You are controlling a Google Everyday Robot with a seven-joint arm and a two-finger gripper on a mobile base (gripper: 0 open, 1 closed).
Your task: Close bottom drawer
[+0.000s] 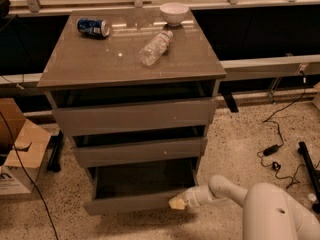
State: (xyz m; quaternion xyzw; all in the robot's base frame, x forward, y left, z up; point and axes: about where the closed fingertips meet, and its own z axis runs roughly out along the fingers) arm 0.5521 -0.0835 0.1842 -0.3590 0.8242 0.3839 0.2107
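bottom drawer (pixel 131 202) pulled open, end effector (pixel 176 202) touching its front's right end

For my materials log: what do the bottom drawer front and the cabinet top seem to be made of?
The bottom drawer: likely laminated board, matte grey-brown, no glare. The cabinet top: same tone but glossy, mirroring the lights; perhaps glass-covered. The gripper sits at the drawer front's right end.
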